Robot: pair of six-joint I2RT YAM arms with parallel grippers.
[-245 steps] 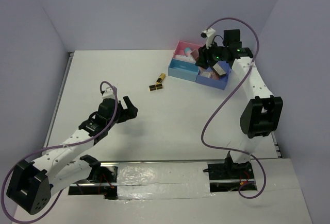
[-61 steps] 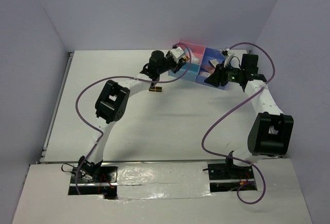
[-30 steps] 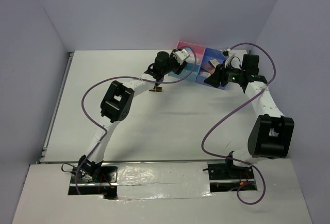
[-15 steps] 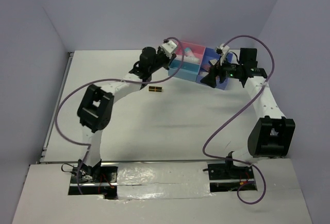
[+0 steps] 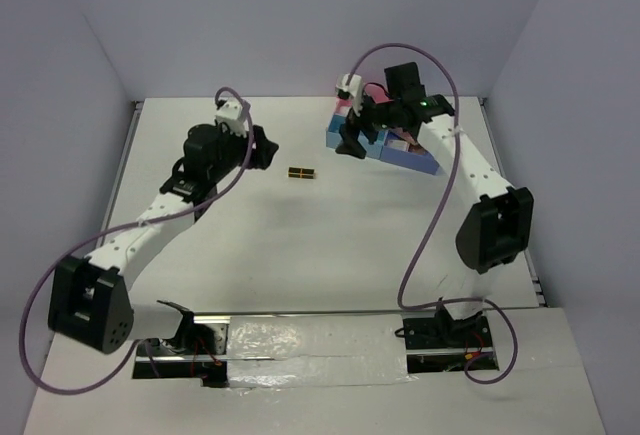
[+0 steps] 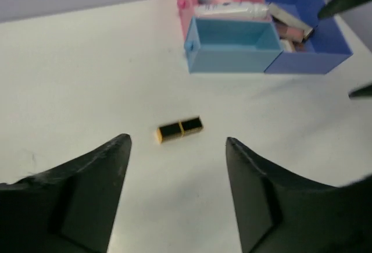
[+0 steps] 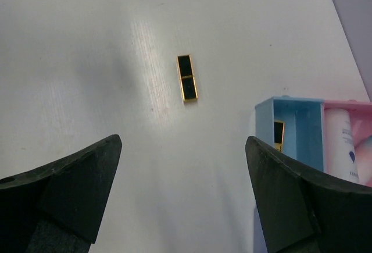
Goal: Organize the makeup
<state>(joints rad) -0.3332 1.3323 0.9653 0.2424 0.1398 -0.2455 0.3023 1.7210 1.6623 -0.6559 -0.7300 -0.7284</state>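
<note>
One black-and-gold lipstick [image 5: 301, 172] is seen lying flat on the white table [image 5: 300, 245], between the left gripper [image 5: 266, 149] and the right gripper [image 7: 183, 141] and touched by neither. Both grippers are held spread apart and empty. A second lipstick [image 7: 279, 134] is lodged in the light-blue compartment [image 7: 302, 113] of the box.

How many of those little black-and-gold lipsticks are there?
2. One lipstick lies out on the table; a second lipstick sits inside the light-blue compartment. More may be hidden out of sight.
</note>
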